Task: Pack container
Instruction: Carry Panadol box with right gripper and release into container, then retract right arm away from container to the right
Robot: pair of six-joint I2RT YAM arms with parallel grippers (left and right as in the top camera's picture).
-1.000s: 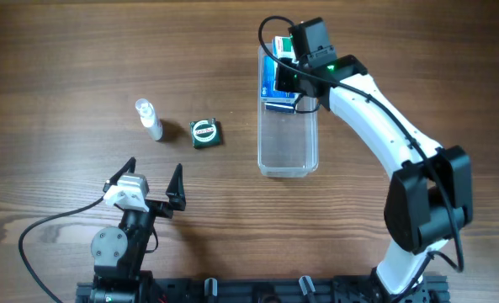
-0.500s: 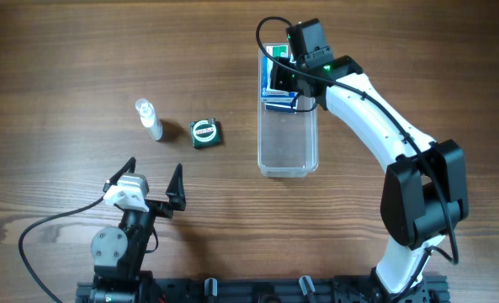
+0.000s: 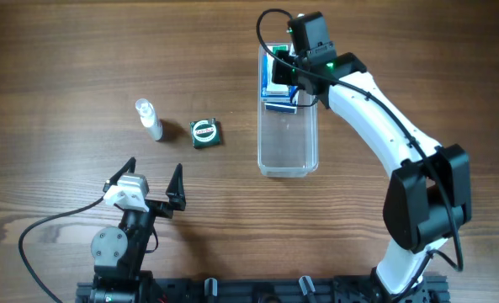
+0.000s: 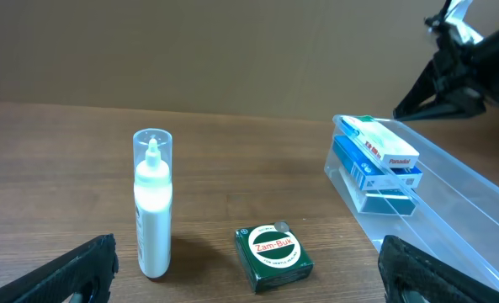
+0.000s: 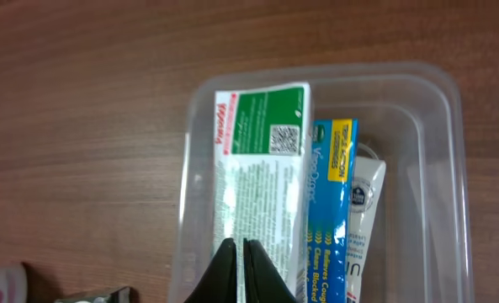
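Note:
The container [image 3: 288, 147] is a long clear plastic tub on the wood table, also seen in the left wrist view [image 4: 472, 215] and the right wrist view [image 5: 447, 109]. Its far end holds a white-and-green box [image 5: 262, 160], a blue box [image 5: 329, 210] and a white box [image 5: 365, 210], stacked on top of one another. My right gripper [image 5: 237, 252] is shut and empty just above the white-and-green box; it shows in the overhead view [image 3: 293, 76]. My left gripper [image 3: 154, 174] is open and empty near the front left, apart from everything.
A small green Zam-Buk box [image 3: 204, 133] lies left of the container, also in the left wrist view [image 4: 273, 252]. A white bottle with a clear cap [image 3: 149, 119] stands further left [image 4: 152, 210]. The near half of the container holds nothing.
My right gripper has shifted slightly toward the far end of the container. The left arm, the bottle and the green box have not moved.

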